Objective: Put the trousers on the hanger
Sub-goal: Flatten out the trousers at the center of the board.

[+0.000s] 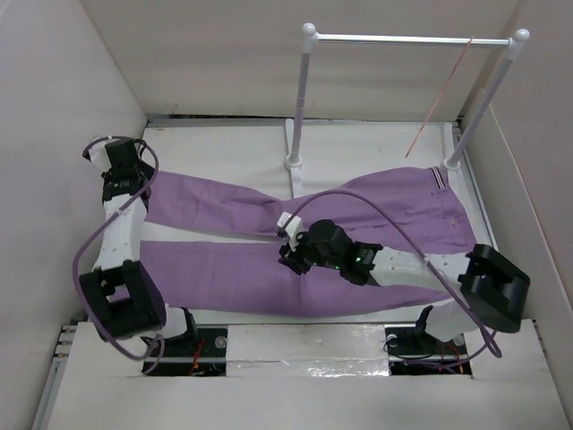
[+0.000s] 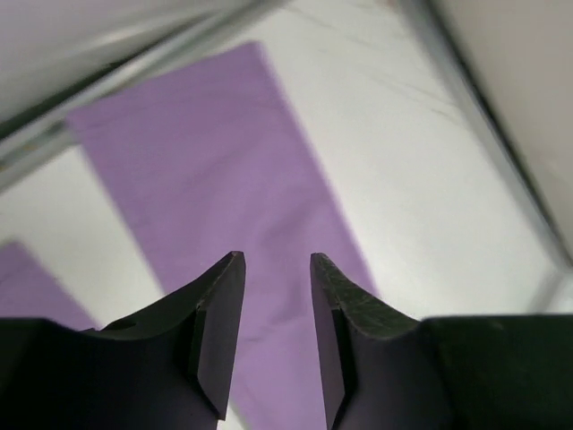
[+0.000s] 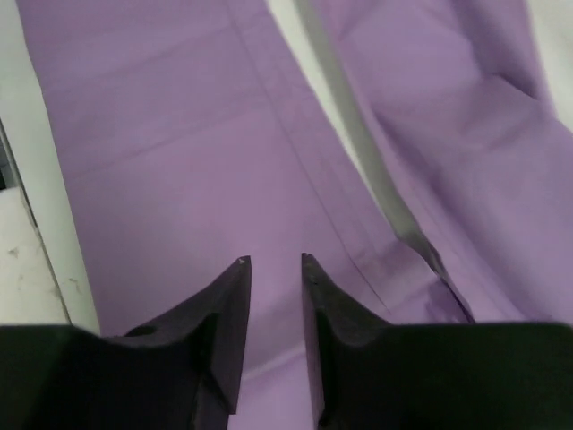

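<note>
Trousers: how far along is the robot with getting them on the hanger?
Nothing done: the trousers lie flat on the table; the hanger hangs on the rail. In hand: left end effector and right end effector open over the legs. Left: gripping, hanging.

There was one pair of trousers (image 1: 224,199), one hanger (image 1: 439,98), one rail stand (image 1: 403,38), one worktop (image 1: 224,145), and two grippers: the left gripper (image 2: 277,260) and the right gripper (image 3: 275,262).

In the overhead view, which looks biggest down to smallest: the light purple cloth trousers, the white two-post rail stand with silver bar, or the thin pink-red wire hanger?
1. light purple cloth trousers
2. white two-post rail stand
3. thin pink-red wire hanger, seen only as a slanted line
</note>
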You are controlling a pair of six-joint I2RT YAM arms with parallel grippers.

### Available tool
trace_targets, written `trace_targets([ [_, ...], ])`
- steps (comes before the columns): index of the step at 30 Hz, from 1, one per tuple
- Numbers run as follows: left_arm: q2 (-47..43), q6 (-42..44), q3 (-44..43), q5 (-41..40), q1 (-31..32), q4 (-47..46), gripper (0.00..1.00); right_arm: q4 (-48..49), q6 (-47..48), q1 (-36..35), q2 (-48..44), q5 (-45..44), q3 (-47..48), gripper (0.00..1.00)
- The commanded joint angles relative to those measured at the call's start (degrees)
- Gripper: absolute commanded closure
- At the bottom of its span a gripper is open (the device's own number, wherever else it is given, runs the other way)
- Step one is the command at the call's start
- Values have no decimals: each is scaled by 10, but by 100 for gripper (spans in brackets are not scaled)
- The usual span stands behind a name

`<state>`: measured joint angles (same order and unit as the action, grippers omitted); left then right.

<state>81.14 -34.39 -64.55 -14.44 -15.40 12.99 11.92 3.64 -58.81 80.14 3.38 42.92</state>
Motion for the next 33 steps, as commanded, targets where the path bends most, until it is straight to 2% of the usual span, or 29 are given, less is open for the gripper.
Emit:
trace_targets([
  [1, -83, -10, 35, 114, 40, -68, 68, 8, 6, -31, 58, -14, 60, 59],
  [3, -115, -18, 60, 150, 62, -95, 72, -14, -13, -62, 120, -54, 109, 58],
  [4, -132, -23, 85, 195, 62, -120, 74, -18, -21, -71, 139, -64, 120, 58],
  [7, -192, -30, 122, 243, 70, -159, 74, -26, -35, -90, 221, -91, 169, 58],
  [13, -226, -29, 150, 274, 70, -172, 73, -100, -64, -84, 360, -166, 269, 58],
  [18, -214, -42, 151, 310, 70, -180, 72, -117, -72, -33, 400, -159, 321, 61],
  [24, -209, -48, 153, 310, 70, -189, 70, -161, -62, 10, 422, -151, 399, 63],
  [28, -174, -50, 147, 303, 70, -175, 66, -170, -60, 37, 447, -102, 450, 64],
  [30, -168, -52, 150, 296, 70, -175, 64, -167, -59, 37, 440, -85, 452, 64],
  [33, -152, -56, 153, 270, 70, -168, 62, -118, -60, 42, 388, -49, 401, 63],
])
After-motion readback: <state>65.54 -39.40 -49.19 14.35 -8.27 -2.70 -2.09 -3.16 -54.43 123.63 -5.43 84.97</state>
